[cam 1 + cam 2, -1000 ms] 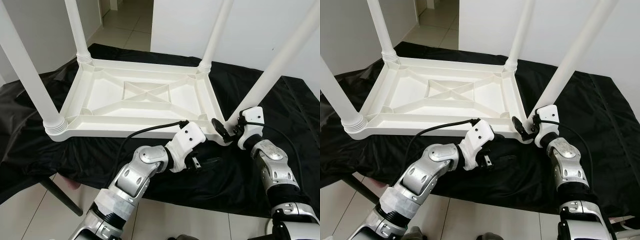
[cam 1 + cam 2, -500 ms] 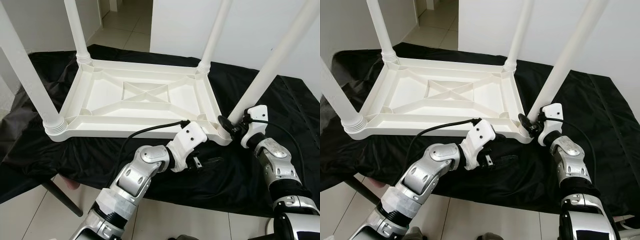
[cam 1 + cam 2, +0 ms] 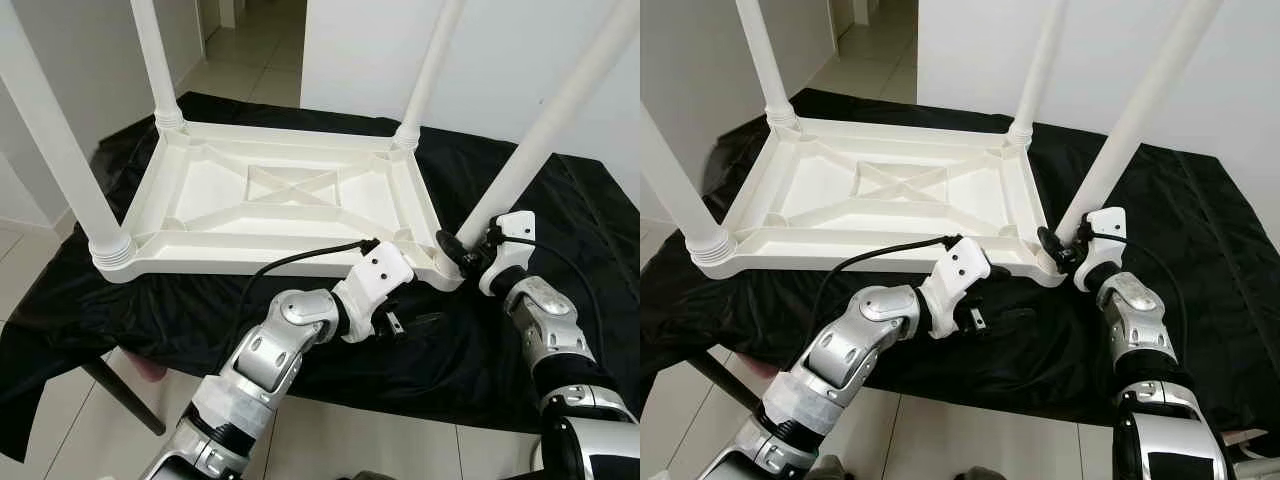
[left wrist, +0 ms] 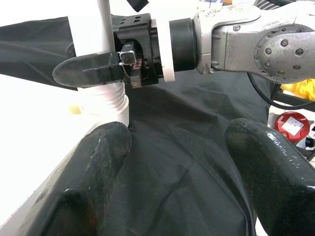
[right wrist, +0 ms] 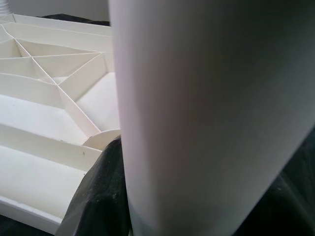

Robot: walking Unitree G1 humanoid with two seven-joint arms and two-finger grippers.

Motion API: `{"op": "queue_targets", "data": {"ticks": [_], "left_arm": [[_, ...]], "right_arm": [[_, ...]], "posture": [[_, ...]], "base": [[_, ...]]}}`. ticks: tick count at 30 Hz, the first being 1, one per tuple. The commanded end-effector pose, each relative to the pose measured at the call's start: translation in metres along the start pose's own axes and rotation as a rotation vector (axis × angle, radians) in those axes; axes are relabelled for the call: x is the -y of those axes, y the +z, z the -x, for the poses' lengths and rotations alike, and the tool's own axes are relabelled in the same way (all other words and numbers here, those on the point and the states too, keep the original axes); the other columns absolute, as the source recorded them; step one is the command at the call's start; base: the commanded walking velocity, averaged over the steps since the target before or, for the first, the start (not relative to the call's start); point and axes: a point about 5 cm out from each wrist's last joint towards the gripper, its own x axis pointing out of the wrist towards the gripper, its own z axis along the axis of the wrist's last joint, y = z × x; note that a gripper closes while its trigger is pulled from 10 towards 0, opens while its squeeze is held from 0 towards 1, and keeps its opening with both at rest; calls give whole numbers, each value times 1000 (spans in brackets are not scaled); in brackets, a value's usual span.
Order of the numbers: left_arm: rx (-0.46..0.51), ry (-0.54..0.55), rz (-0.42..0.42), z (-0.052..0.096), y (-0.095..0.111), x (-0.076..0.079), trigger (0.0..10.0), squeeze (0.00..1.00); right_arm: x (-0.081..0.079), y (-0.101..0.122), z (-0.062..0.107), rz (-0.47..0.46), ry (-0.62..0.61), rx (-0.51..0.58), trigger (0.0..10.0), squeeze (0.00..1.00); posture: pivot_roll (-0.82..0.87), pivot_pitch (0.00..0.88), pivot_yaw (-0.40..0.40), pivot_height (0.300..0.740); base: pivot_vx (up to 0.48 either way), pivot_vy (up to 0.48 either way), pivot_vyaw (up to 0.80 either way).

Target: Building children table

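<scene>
While the table top (image 3: 280, 195) lies upside down on the black cloth (image 3: 560, 300), we see our right gripper (image 3: 462, 256) clamped on the near-right leg (image 3: 530, 150), which rises toward one o'clock. From the left wrist, our left gripper (image 4: 182, 147) gapes empty at five o'clock of that leg's collar (image 4: 104, 102).

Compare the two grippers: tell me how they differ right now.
The right gripper sits at the base of the near-right leg, its fingers around it; the left gripper holds nothing. The right one is at the tabletop's corner; the left one hovers over the black cloth just in front of the table's edge. The left's fingers stand wide apart; the right's are closed on the leg. Both have two long black fingers on silver arms.
</scene>
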Motion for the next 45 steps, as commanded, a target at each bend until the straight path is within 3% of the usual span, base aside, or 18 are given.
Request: {"op": "queue_targets", "data": {"ticks": [1, 12, 14, 15, 16, 19, 21, 24, 29, 32, 41, 42, 43, 45], "left_arm": [[-3, 65, -19, -2, 2, -4, 10000, 0], [1, 62, -15, -2, 1, -2, 10000, 0], [1, 62, -14, -2, 1, -2, 10000, 0], [0, 62, -14, -1, 1, -1, 10000, 0], [0, 62, -14, -1, 0, -1, 10000, 0], [0, 61, -13, -1, 0, 0, 10000, 0], [0, 60, -13, -1, 0, 0, 10000, 0], [0, 58, -13, 0, -1, 1, 10000, 0], [1, 57, -14, -1, -1, 2, 10000, 0], [3, 58, -13, -1, -1, 3, 10000, 0], [3, 48, -12, -1, -2, 5, 10000, 0], [3, 45, -13, -1, -2, 5, 10000, 0], [3, 45, -14, -2, -2, 5, 10000, 0], [3, 47, -14, -1, -2, 5, 10000, 0]], "right_arm": [[-2, -22, 4, -51, -27, -91, 10000, 0], [-7, -23, 0, -69, -130, -94, 10000, 0], [-7, -23, -2, -76, -186, -101, 10000, 0], [-8, -23, -4, -94, -295, -106, 10000, 0], [-12, -21, -6, -104, -330, -98, 10000, 0], [-16, -20, -7, -114, -350, -85, 10000, 0], [-23, -19, -9, -122, -374, -73, 10000, 0], [-50, -21, -11, -168, -502, -60, 10000, 0], [-69, -21, -10, -216, -590, -54, 10000, 0], [-78, -21, -6, -254, -677, -50, 10000, 0], [-84, -16, -1, -262, -725, -39, 10000, 0], [-83, -14, 0, -241, -725, -25, 10000, 125], [-83, -11, 2, -233, -714, 3, 10000, 1000], [-83, -8, 3, -229, -689, 37, 10000, 1000]], "posture": [[57, 3, -61, 740], [60, 0, -72, 740], [61, 0, -76, 740], [61, 0, -77, 740], [62, 0, -78, 740], [62, 0, -78, 740], [63, 0, -80, 740], [65, 0, -88, 740], [69, 0, -93, 740], [68, 0, -95, 740], [56, 0, -94, 740], [56, 0, -95, 740], [58, 0, -95, 740], [61, 0, -97, 740]], "base": [[0, 0, 0], [0, 0, 0], [0, 0, 0], [0, 0, 0], [0, 0, 0], [0, 0, 0], [0, 0, 0], [0, 0, 0], [0, 0, 0], [0, 0, 0], [0, 0, 0], [0, 0, 0], [0, 0, 0], [0, 0, 0]]}}
